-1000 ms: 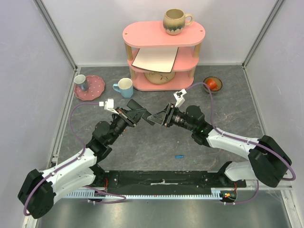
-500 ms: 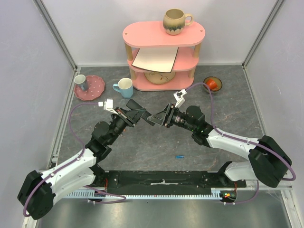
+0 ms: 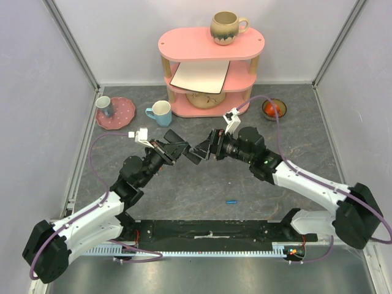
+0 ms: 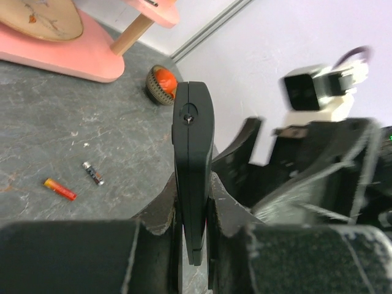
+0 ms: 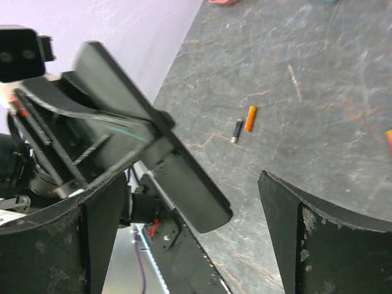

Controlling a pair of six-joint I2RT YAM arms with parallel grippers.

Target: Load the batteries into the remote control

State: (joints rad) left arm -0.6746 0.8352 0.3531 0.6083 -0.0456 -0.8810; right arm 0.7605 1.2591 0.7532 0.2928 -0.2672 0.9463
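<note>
The left gripper (image 4: pixel 193 205) is clamping the remote control (image 4: pixel 193 141) edge-on between its fingers, with the slim black bar sticking out well beyond the fingertips. The right gripper (image 5: pixel 193 202) is hanging wide open directly opposite, its jaws spread on either side of the remote's free end and touching nothing that can be seen. No battery is sitting in either hand: a dark battery (image 5: pixel 237 131) and an orange battery (image 5: pixel 250 118) are lying side by side on the table (image 3: pixel 202 184) below and beyond the right fingers, and a blue battery (image 3: pixel 231 201) is resting well behind both hands, toward the arm bases. The main risk, as I judge it, is in the two-handed contact: the left grip is pinching only the middle of the bar, so a right finger nudging or closing off-centre on the far end could lever the remote askew or out of the hold. Whether the battery bay is open cannot be told.
</note>
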